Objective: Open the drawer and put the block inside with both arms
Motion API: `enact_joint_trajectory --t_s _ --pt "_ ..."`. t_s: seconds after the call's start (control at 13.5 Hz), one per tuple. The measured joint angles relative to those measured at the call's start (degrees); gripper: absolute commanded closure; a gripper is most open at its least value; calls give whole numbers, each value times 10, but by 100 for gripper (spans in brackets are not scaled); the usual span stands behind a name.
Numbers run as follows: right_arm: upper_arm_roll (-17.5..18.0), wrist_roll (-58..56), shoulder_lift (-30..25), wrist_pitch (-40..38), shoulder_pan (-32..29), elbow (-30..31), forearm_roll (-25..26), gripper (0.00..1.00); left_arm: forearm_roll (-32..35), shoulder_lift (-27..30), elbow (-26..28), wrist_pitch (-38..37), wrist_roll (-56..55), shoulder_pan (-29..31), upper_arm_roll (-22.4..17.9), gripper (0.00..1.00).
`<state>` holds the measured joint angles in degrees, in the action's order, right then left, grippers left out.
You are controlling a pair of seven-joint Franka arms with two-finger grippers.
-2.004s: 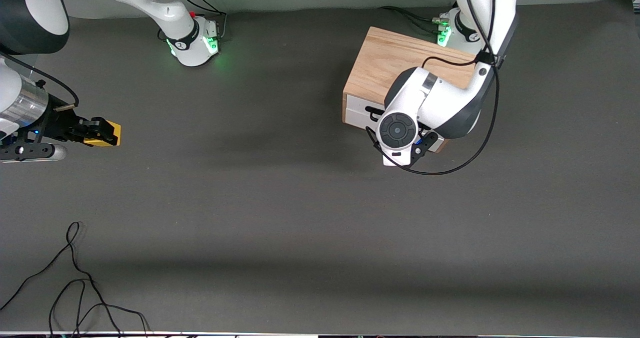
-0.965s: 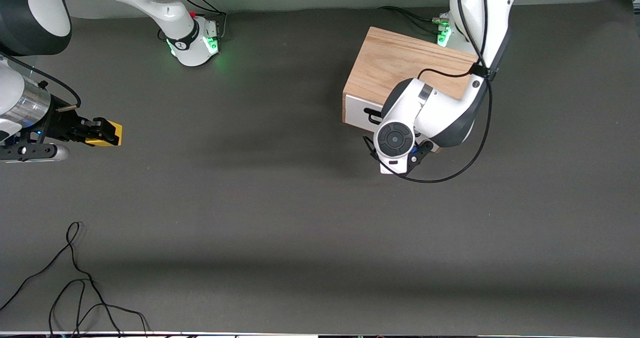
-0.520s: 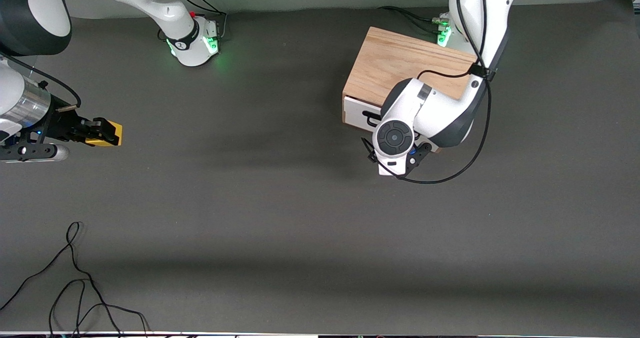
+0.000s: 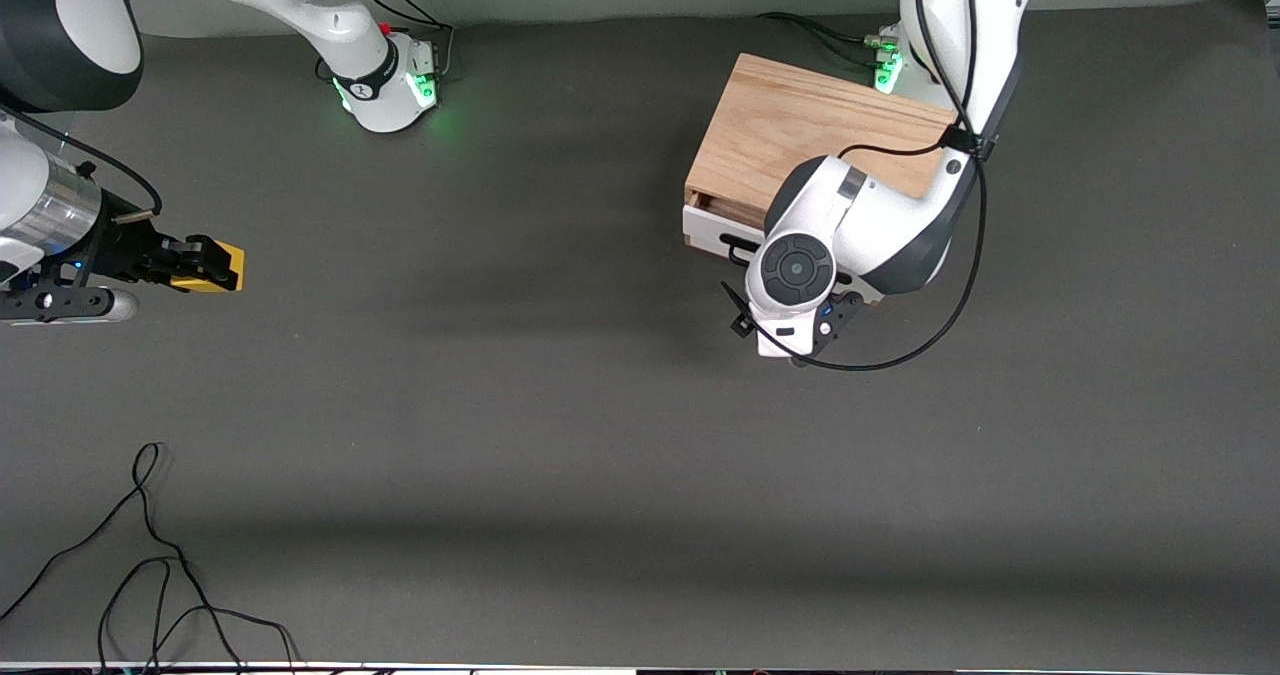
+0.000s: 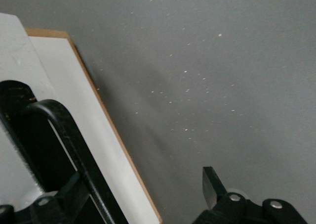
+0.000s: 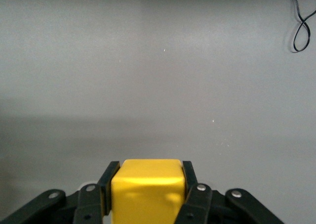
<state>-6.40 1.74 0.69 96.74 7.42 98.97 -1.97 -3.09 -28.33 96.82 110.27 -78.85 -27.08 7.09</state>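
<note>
While two white arms work at one dark grey table, only one of them carries anything. That is the right gripper, which hangs over the table at the right arm's end with its two fingers clenched on the single yellow block; the right wrist view shows the block squeezed between both black fingers, clear of the surface.

One oak-wood box stands toward the left arm's end, close to that arm's green-lit base. Its one drawer, white-fronted, stands pulled out a little way, with a narrow strip of the wooden inside visible between the front and the box's edge. One black bar handle runs across the drawer front.

At that handle sits the left gripper, mostly hidden under its own wrist in the front view. From the left wrist view, one finger stands free over the table, well apart from the handle and the white front; the fingers are wide open and do not grasp the bar.

One loose black cable lies coiled on the table near the front camera, at the right arm's end.
</note>
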Motion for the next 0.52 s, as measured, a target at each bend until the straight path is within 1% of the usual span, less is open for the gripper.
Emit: enact_joint_trajectory --t_s 0.22,0.52 --pt "0 0 0 0 0 0 0 57 0 -1 -10 36 1 0 -2 0" --pt "0 0 0 0 0 0 0 57 0 -2 -39 73 1 0 -2 0"
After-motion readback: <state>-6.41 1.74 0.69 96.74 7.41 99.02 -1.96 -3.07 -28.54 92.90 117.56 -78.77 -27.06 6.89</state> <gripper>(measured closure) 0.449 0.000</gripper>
